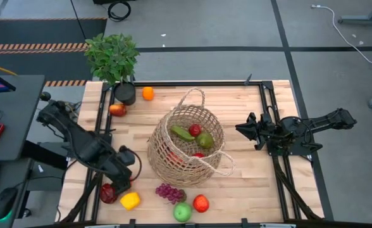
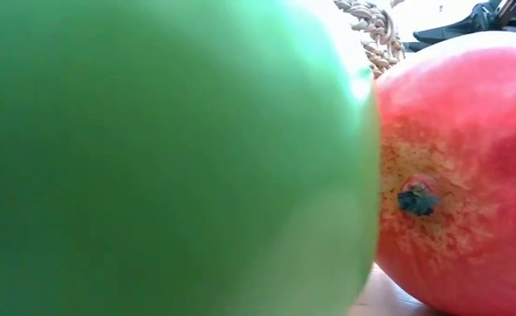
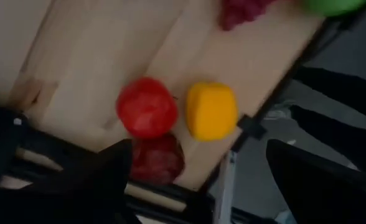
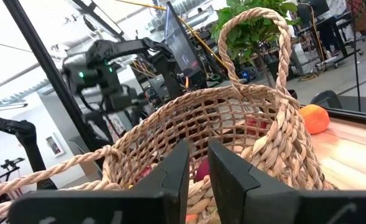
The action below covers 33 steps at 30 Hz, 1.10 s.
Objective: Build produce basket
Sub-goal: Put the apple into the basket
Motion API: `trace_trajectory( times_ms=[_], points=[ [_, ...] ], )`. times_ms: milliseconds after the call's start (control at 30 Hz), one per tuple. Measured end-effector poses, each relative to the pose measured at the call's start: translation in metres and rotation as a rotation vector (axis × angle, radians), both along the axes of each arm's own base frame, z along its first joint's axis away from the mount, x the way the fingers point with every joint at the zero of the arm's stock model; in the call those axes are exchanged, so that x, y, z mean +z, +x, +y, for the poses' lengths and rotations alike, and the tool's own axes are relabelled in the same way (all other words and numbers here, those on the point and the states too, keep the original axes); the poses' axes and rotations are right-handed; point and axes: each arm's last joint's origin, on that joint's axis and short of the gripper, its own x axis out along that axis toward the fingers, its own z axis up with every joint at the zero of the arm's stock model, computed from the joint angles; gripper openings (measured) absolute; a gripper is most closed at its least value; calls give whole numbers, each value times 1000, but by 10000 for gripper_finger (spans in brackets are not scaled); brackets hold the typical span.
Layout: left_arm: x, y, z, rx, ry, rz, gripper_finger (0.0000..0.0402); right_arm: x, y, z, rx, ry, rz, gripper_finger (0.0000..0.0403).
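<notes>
Wooden table (image 1: pixel 249 183) holds the basket (image 1: pixel 186 149) mid-surface, partly filled. Left gripper (image 1: pixel 119 180), fingers spread, hangs over a red pepper (image 3: pixel 147 107) beside a yellow pepper (image 3: pixel 211 110); best to centre before closing. Right gripper (image 1: pixel 244 128) waits, nearly closed, empty.

Table layout: basket central, loose produce at two edges, one arm on each side.

The basket (image 1: pixel 187 145) stands at mid-table and holds a cucumber (image 1: pixel 182 133), a pear (image 1: pixel 204 140) and an apple (image 1: pixel 195 129). Near the front edge lie grapes (image 1: pixel 169 192), two apples (image 1: pixel 183 212) and two peppers (image 1: pixel 130 201). At the far-left corner, a plant pot (image 1: pixel 124 93) stands near an orange (image 1: pixel 148 94) and another fruit (image 1: pixel 117 109). The left gripper (image 1: pixel 121 182) is over the front-left peppers; the right gripper (image 1: pixel 244 128) is beside the basket on the right.
</notes>
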Motion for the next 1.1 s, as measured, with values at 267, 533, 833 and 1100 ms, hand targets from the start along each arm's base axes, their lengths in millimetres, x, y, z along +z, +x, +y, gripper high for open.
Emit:
trace_trajectory(
  times_ms=[267, 533, 833, 1100],
  points=[
    [-67, -6, -17, -117, -91, 114, 376, 0, 0, 0, 0, 0, 0, 64],
    [-113, -18, -12, -34, -140, 300, 376, 0, 0, 0, 0, 0, 0, 64],
    [-140, -23, -6, 31, -99, 324, 376, 0, 0, 0, 0, 0, 0, 64],
    [-148, -12, -1, 132, -24, 172, 375, 0, 0, 0, 0, 0, 0, 64]
  ],
)
